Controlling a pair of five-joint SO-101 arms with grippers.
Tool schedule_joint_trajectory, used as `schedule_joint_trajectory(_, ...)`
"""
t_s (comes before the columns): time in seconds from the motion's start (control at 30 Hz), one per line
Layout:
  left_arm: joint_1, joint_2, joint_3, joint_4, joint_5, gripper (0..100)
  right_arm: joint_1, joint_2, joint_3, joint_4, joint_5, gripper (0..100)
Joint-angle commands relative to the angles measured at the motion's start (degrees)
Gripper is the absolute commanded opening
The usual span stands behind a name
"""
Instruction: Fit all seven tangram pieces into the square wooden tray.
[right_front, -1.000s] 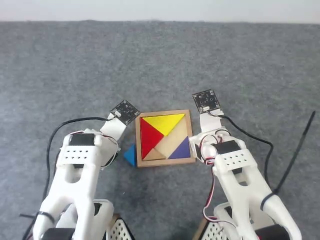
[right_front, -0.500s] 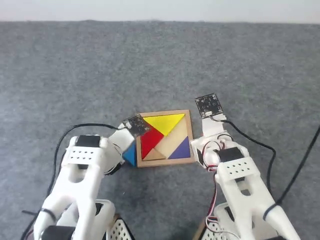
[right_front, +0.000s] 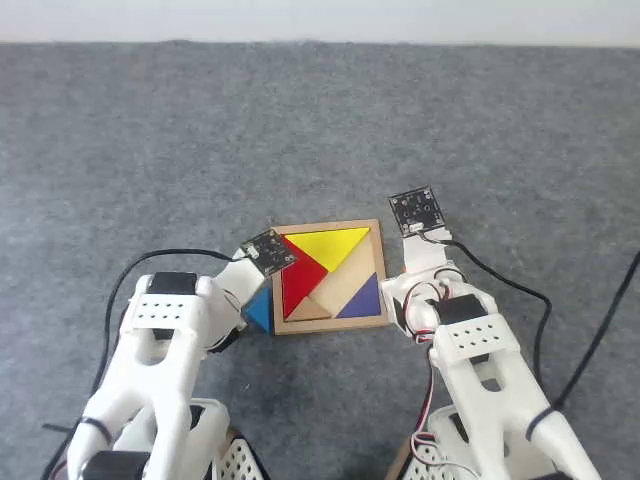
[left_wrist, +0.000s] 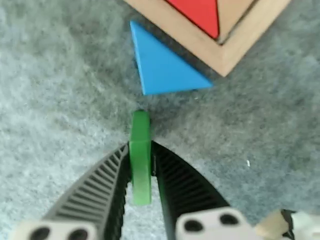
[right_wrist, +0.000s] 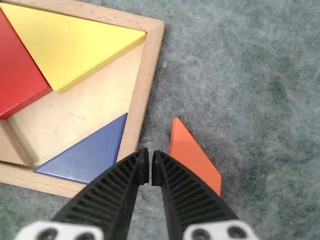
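Note:
The square wooden tray (right_front: 378, 272) lies between my two arms and holds a yellow triangle (right_front: 325, 245), a red triangle (right_front: 296, 280) and a violet-blue triangle (right_front: 362, 298), with bare wood between them. A blue triangle (left_wrist: 162, 70) lies on the carpet just off the tray's corner (left_wrist: 235, 45). My left gripper (left_wrist: 140, 147) is shut on a green piece (left_wrist: 140, 127) held on edge, a little short of the blue triangle. My right gripper (right_wrist: 150, 155) is shut on nothing beside the tray's rim (right_wrist: 150, 65), and an orange parallelogram (right_wrist: 195, 155) lies flat next to it.
Grey carpet (right_front: 320, 130) covers the whole table, with wide free room beyond the tray. Black cables (right_front: 590, 330) trail from both arms. The arm bases stand at the near edge.
My left arm has swung right towards the tray's left edge, ending just short of the blue triangle. The right arm has barely moved. No piece in the tray has moved.

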Motion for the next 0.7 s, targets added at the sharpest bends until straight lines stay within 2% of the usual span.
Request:
schedule_joint_trajectory(0.0, 0.0, 0.3, -0.8, 2.4, 3.3, 1, 0.7, -2.3, -0.4, 0.0, 0.4, 3.3)
schedule_joint_trajectory(0.1, 0.1, 0.3, -3.9, 2.6, 5.2, 1, 0.9, -2.3, -0.6, 0.0, 0.3, 3.3)
schedule_joint_trajectory(0.17, 2.1, 0.3, -7.2, 6.2, 6.5, 1, 0.9, -2.3, -0.7, -0.1, 0.2, 3.3)
schedule_joint_trajectory(0.27, 9.4, -0.7, -15.6, 17.7, 9.8, 1, 2.9, -2.3, -1.2, -0.1, -1.6, 3.3)
schedule_joint_trajectory(0.33, 14.3, -3.2, -19.8, 20.1, 13.9, 1, 5.5, -2.2, -2.4, 0.4, -3.5, 3.3)
schedule_joint_trajectory(0.53, 34.8, -4.5, -26.2, 18.7, 31.1, 1, 11.2, -2.8, -3.1, 0.5, -4.9, 3.3)
schedule_joint_trajectory(0.6, 38.4, -1.1, -28.3, 15.5, 36.8, 1, 12.8, -2.5, -3.9, 0.5, -7.3, 3.3)
schedule_joint_trajectory(0.67, 39.6, 5.2, -31.0, 11.9, 38.7, 1, 14.2, -2.3, -4.3, 0.5, -7.8, 3.3)
